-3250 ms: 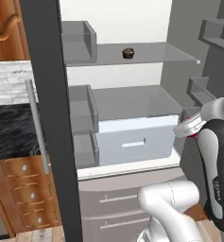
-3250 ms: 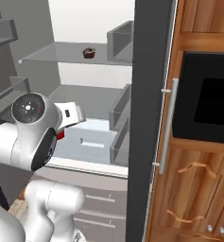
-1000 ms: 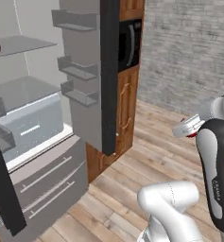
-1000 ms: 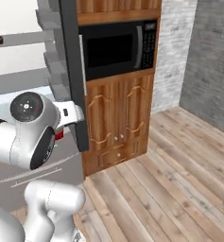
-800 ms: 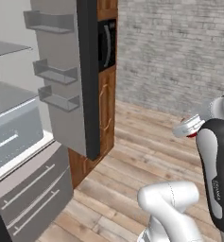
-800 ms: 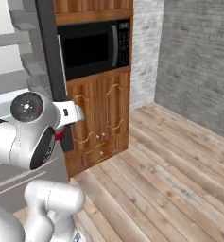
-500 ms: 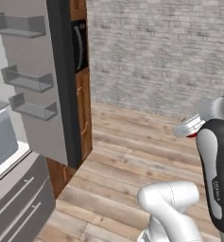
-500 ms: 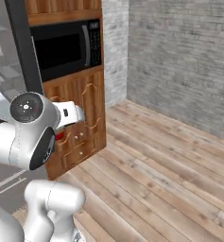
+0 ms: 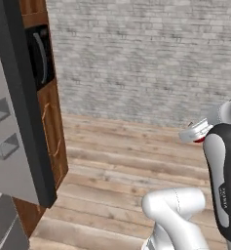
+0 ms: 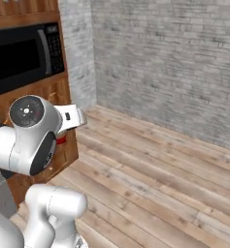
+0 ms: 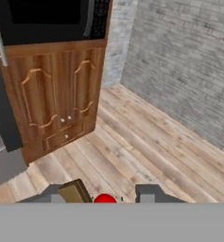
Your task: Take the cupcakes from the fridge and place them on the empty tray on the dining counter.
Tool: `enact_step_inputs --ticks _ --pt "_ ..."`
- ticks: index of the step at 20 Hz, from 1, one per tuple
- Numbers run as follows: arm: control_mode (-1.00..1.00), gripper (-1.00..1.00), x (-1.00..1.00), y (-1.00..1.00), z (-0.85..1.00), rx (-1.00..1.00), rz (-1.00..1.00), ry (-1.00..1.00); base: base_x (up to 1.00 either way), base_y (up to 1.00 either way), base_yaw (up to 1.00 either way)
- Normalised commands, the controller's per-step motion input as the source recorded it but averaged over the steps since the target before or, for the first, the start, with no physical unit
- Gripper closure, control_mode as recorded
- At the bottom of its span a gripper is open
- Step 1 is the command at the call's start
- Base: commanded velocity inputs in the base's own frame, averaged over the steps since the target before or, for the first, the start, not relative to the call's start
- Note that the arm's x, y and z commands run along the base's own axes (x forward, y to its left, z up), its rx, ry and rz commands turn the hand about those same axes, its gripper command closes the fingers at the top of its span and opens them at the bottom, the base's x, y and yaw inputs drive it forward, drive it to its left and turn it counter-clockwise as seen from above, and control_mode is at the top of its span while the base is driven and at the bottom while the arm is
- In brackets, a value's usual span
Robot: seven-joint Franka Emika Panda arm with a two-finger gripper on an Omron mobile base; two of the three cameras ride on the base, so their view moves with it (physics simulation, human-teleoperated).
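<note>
My gripper (image 11: 103, 195) holds nothing; a red ball shows between the two dark fingertips, with a tan piece beside it. From the left base view the gripper (image 9: 197, 133) hangs at the right, next to my forearm, a red spot under it. The right base view has the hand (image 10: 71, 118) at the left, in front of the wooden cabinet. The fridge (image 9: 17, 127) stands open at the far left, its dark-edged door and grey door shelves facing me. The tray and the dining counter are out of view.
A black microwave (image 10: 20, 54) sits in a tall wooden cabinet (image 11: 56, 101) beside the fridge. A grey brick wall (image 9: 141, 58) closes the back. Bare wooden floor (image 10: 160, 174) stretches ahead and to the right.
The whole picture has slid left: the base has turned right, away from the fridge interior, towards the brick wall and floor. The arm keeps its pose, still holding nothing.
</note>
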Motion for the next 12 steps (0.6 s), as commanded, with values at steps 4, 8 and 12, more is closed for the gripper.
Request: enact_step_inputs --ticks 4,8,12 --pt "1.0 1.0 0.0 0.0 0.0 0.0 0.0 0.0 0.98 -0.01 -0.29" --pt "1.0 1.0 0.0 0.0 0.0 0.0 0.0 0.0 0.99 -0.11 -0.34" --pt "1.0 1.0 0.0 0.0 0.0 0.0 0.0 0.0 0.92 -0.22 -0.41"
